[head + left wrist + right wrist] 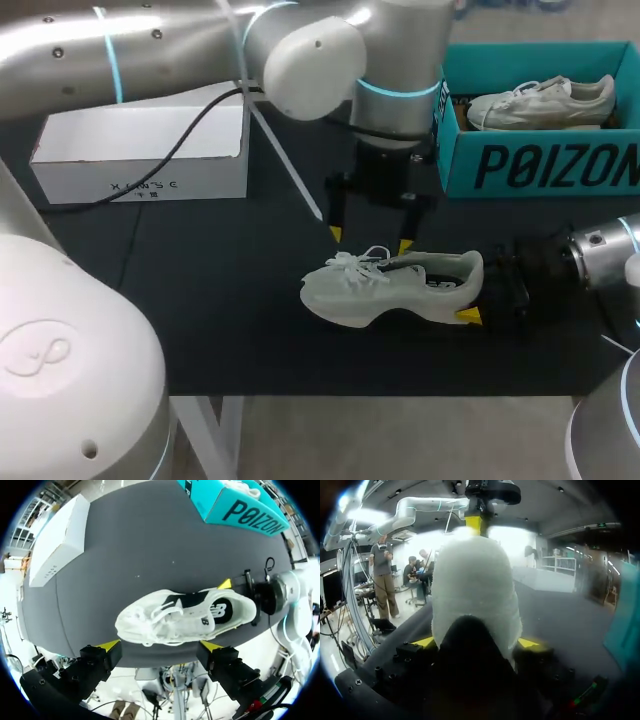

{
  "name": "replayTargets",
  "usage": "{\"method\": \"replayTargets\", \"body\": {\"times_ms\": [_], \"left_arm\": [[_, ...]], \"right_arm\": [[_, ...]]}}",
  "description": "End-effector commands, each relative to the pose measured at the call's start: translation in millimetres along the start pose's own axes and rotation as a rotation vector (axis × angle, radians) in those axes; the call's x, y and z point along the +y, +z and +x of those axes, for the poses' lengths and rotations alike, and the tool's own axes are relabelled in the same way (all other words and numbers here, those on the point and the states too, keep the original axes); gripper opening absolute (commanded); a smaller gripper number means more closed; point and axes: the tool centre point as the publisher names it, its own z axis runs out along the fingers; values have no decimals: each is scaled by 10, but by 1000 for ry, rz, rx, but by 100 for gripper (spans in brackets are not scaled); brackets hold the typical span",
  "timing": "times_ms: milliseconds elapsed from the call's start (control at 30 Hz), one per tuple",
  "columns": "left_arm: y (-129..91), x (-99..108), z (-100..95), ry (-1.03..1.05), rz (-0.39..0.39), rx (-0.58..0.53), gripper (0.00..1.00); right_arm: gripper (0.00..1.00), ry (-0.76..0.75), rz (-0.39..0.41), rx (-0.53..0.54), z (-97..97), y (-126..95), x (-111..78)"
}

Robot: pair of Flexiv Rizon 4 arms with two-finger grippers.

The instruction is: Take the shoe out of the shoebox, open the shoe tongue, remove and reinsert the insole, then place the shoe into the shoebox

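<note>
**Shoe out on the table, pinned at the heel; tongue step is the risky one.**

Head view: the shoe (395,285) rests on the table (200,300), well apart from the teal shoebox (540,165). The right end effector (472,290) clamps its heel, and the left end effector (370,238) hangs spread just behind the laces. I judge a push there could pivot the shoe about that single heel hold. Left wrist view: the fingers stand wide with the shoe ahead of them, untouched. The loose laces (160,612) could snag a tip in place of the tongue. Right wrist view: the yellow tips press both sides of the heel, and a shallow bite might slip under a pull.
</note>
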Motion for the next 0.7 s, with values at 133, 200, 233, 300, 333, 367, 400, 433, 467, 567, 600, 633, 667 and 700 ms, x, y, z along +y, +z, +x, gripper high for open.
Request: {"method": "replayTargets", "body": {"times_ms": [133, 200, 233, 300, 333, 367, 400, 433, 467, 567, 600, 633, 667, 700], "left_arm": [[100, -28, 550, -25, -27, -143, 100], [149, -31, 593, -35, -40, -160, 100], [184, -29, 618, -40, -45, -177, 100], [231, -10, 656, -51, -55, -192, 100], [254, 4, 680, -59, -48, -212, 100], [270, 9, 693, -70, -45, -223, 100], [286, 14, 704, -75, -41, -227, 100], [310, 15, 719, -84, -36, -239, 100], [330, 10, 726, -93, -25, -249, 100], [367, 18, 736, -115, -12, -264, 100], [383, 9, 730, -123, -11, -263, 100], [396, 5, 726, -134, -5, -273, 100], [404, 5, 722, -150, 6, -277, 100], [411, 2, 709, -163, 13, -278, 100]], "right_arm": [[0, 0, 1, -2, -5, 65, -76], [0, 0, 1, -2, -5, 65, -76], [0, 0, 1, -2, -5, 65, -76], [0, 0, 1, -2, -5, 65, -76], [0, 0, 1, -2, -5, 65, -76], [0, 0, 1, -2, -5, 65, -76], [0, 0, 1, -2, -5, 65, -76], [0, 0, 1, -2, -5, 65, -76], [0, 0, 1, -2, -5, 65, -76], [0, 0, 1, -2, -5, 65, -76], [0, 0, 1, -2, -5, 65, -76], [0, 0, 1, -2, -5, 65, -76], [0, 0, 1, -2, -5, 65, -76], [0, 0, 1, -2, -5, 65, -76]]}}
